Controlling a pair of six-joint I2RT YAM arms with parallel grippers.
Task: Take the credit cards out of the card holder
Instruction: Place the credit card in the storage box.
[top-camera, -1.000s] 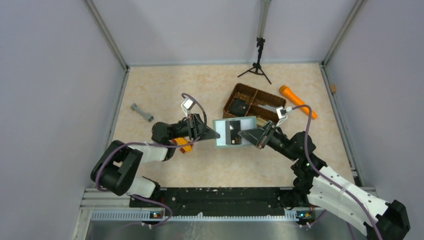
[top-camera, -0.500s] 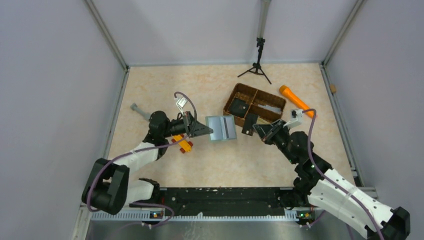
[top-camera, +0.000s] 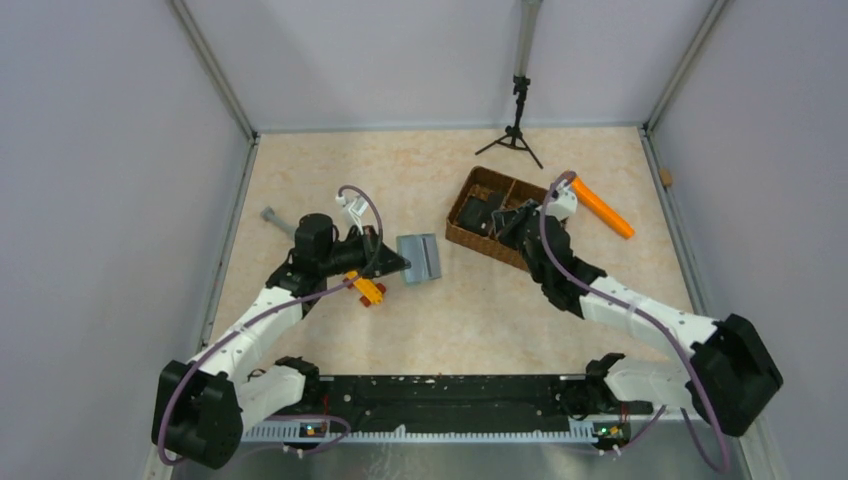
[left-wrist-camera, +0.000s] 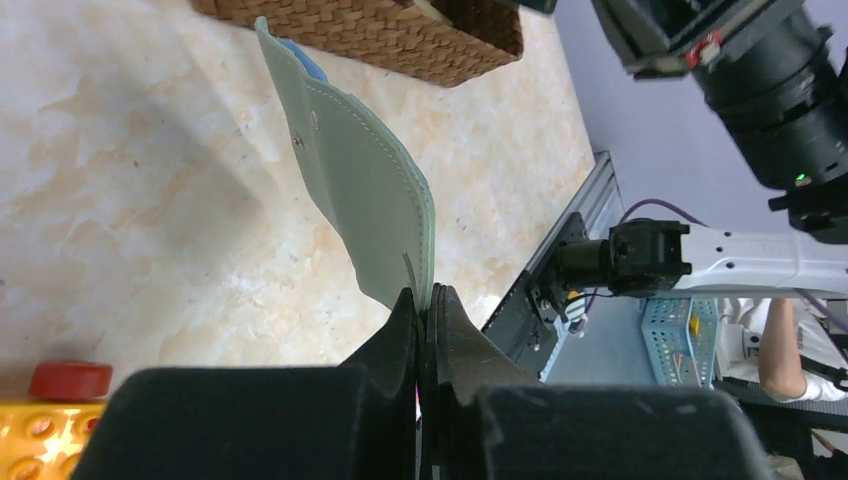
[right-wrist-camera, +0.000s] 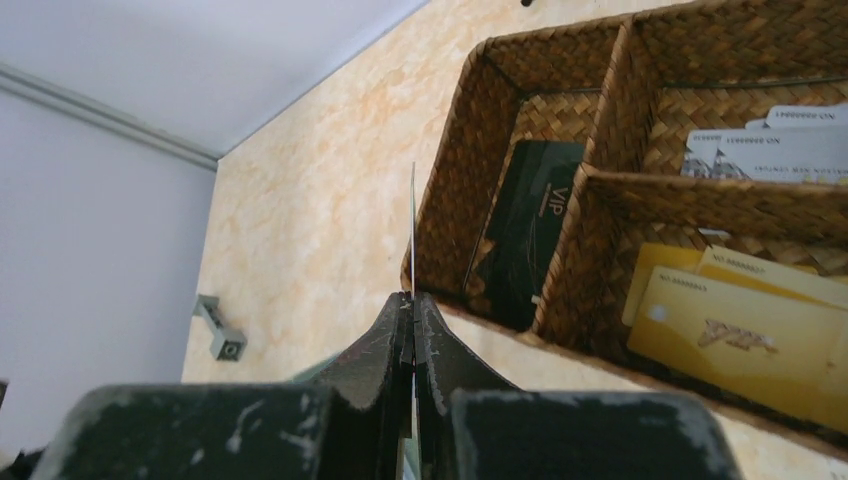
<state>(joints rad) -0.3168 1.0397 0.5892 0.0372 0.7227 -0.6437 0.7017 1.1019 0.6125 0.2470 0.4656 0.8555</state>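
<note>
The sage-green card holder (top-camera: 420, 258) hangs from my left gripper (top-camera: 404, 267), which is shut on its edge just left of the basket. In the left wrist view the holder (left-wrist-camera: 362, 175) stands up from the shut fingertips of that gripper (left-wrist-camera: 425, 292), with a blue edge (left-wrist-camera: 300, 58) showing at its far end. My right gripper (top-camera: 508, 226) is over the near left corner of the brown basket (top-camera: 505, 188). In the right wrist view this gripper (right-wrist-camera: 412, 298) is shut on a thin card (right-wrist-camera: 412, 225) seen edge-on, beside the basket's left compartment.
The basket (right-wrist-camera: 600, 180) holds a black VIP card (right-wrist-camera: 530, 225), yellow cards (right-wrist-camera: 740, 320) and white cards (right-wrist-camera: 775, 150). A yellow and red toy (top-camera: 366, 290) lies under the left arm. A grey block (top-camera: 280, 222), an orange torch (top-camera: 597, 203) and a small tripod (top-camera: 517, 130) are also on the table.
The right gripper pulled a black card out of the holder and carried it back and right to the basket. The left gripper drew the holder away to the left.
</note>
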